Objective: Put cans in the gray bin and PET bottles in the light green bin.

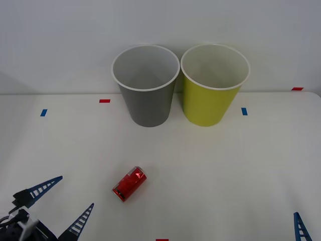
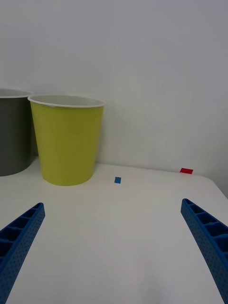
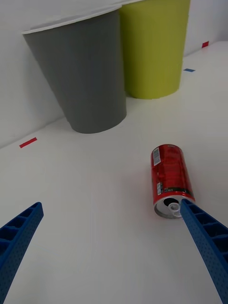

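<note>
Front view: red can [image 1: 129,184] lying on its side on the white desk [image 1: 225,165], well in front of the two bins and nearer the robot's left. Left pincer [image 1: 59,202] low at the near left corner, fingers spread wide, aimed toward the can and just short of it; probably placed so because this arm is the closer one for the pickup. Right pincer at the near right edge, one blue fingertip [image 1: 299,226] showing, well apart from the can, seemingly waiting. Gray bin [image 1: 146,95] and light green bin [image 1: 213,95] upright side by side at the back of the desk against the wall, rims nearly touching; pale insides visible, nothing seen in either as far as the rims allow.

Right wrist view: right pincer [image 2: 114,247] open, fingers at the two corners, nothing between them but bare desk. Light green bin [image 2: 68,142] standing ahead, gray bin [image 2: 12,133] beside it; insides hidden from this low angle.

Left wrist view: left pincer [image 3: 107,247] open, empty. Can [image 3: 170,178] on its side, opened end toward the camera, just beside one fingertip [image 3: 190,211] rather than between the two; contact impossible to tell. Likely needing a sideways shift to straddle the can. Gray bin [image 3: 85,80] and light green bin [image 3: 154,47] beyond; gray one the can's proper place.
</note>
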Motion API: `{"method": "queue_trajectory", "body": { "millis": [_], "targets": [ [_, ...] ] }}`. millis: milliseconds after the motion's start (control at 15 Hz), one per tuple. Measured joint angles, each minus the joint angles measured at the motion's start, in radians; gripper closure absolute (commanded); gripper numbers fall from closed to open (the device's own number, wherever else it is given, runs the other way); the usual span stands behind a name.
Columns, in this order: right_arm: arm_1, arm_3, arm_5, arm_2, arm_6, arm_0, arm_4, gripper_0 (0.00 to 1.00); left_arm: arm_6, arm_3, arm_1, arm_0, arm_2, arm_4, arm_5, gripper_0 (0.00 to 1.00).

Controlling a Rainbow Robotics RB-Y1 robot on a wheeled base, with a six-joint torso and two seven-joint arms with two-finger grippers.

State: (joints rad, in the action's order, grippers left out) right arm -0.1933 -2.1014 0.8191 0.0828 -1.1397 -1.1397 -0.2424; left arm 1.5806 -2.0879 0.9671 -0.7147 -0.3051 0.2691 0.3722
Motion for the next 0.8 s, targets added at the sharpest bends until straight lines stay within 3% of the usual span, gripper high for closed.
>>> {"method": "queue_trajectory", "body": {
  "millis": [200,800],
  "targets": [
    [0.000,0.000,0.000,0.000,0.000,0.000,0.000,0.00,0.002,-0.021,0.025,0.063,-0.050,0.013,-0.080,0.00],
    [0.000,0.000,0.000,0.000,0.000,0.000,0.000,0.00,0.008,-0.230,0.030,0.186,-0.055,0.005,-0.529,0.00]
  ]
}}
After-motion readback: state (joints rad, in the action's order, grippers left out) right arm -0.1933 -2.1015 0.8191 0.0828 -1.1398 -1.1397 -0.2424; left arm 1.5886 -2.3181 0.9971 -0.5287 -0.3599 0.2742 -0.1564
